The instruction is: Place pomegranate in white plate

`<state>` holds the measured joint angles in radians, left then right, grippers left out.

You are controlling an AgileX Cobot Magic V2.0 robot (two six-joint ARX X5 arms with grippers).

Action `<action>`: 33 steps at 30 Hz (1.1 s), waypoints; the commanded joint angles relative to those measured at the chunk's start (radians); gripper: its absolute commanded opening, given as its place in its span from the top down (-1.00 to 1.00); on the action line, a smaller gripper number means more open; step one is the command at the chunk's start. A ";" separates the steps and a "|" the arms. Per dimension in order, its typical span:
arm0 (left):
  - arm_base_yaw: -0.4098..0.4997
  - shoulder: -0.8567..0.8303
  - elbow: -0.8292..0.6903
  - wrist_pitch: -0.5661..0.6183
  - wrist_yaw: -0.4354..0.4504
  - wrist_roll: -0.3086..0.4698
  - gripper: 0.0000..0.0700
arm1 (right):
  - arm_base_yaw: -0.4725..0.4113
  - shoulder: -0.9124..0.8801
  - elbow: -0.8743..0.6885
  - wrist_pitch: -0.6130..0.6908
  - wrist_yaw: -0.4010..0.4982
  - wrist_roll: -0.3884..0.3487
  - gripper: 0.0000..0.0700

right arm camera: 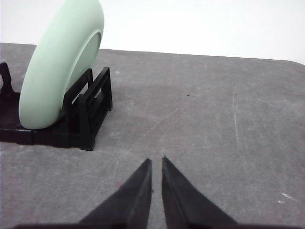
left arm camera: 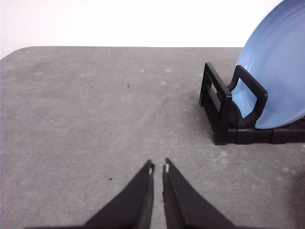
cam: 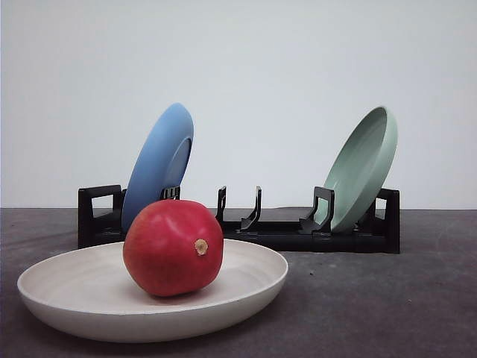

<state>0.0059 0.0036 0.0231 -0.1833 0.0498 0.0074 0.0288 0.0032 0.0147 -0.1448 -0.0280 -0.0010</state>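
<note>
The glossy red pomegranate (cam: 173, 247) rests inside the white plate (cam: 71, 287) near the front left of the table, its tan stem nub facing the camera. Nothing touches the fruit. In the left wrist view my left gripper (left arm camera: 158, 168) hovers over bare grey table, its dark fingers nearly together with nothing between them. In the right wrist view my right gripper (right arm camera: 156, 161) is likewise shut over bare table, holding nothing.
A black dish rack (cam: 298, 231) stands behind the white plate. A blue plate (cam: 158, 164) leans in its left slot and a pale green plate (cam: 363, 168) in its right slot. Grey tabletop (cam: 387, 306) lies open to the right.
</note>
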 commanded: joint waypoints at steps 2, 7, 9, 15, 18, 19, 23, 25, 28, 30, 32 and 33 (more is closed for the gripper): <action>0.000 0.000 -0.011 -0.002 -0.001 0.006 0.96 | 0.000 0.000 -0.004 0.011 0.002 0.000 0.90; 0.000 0.000 -0.011 -0.002 -0.001 0.006 0.96 | 0.000 0.000 -0.004 0.011 0.003 0.000 0.90; 0.000 0.000 -0.011 -0.002 -0.001 0.006 0.96 | 0.000 0.000 -0.004 0.011 0.003 0.000 0.90; 0.000 0.000 -0.011 -0.002 -0.001 0.006 0.96 | 0.000 0.000 -0.004 0.011 0.003 0.000 0.90; 0.000 0.000 -0.011 -0.002 -0.001 0.006 0.96 | 0.000 0.000 -0.004 0.011 0.003 0.000 0.90; 0.000 0.000 -0.011 -0.002 -0.001 0.006 0.96 | 0.000 0.000 -0.004 0.011 0.003 0.000 0.90; 0.000 0.000 -0.011 -0.002 -0.001 0.006 0.96 | 0.000 0.000 -0.004 0.011 0.002 0.000 0.90; 0.000 0.000 -0.011 -0.002 -0.001 0.006 0.96 | 0.000 0.000 -0.004 0.011 0.003 0.000 0.90; 0.000 0.000 -0.011 -0.002 -0.001 0.006 0.96 | 0.000 0.000 -0.004 0.011 0.002 0.000 0.90; 0.000 0.000 -0.011 -0.002 -0.001 0.006 0.96 | 0.000 0.000 -0.004 0.011 0.002 0.000 0.90; 0.000 0.000 -0.011 -0.002 -0.001 0.006 0.96 | 0.000 0.000 -0.004 0.011 0.003 0.000 0.90; 0.000 0.000 -0.011 -0.002 -0.001 0.006 0.96 | 0.000 0.000 -0.004 0.011 0.003 0.000 0.90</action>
<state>0.0059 0.0036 0.0231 -0.1833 0.0498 0.0074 0.0288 0.0032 0.0147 -0.1448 -0.0281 -0.0010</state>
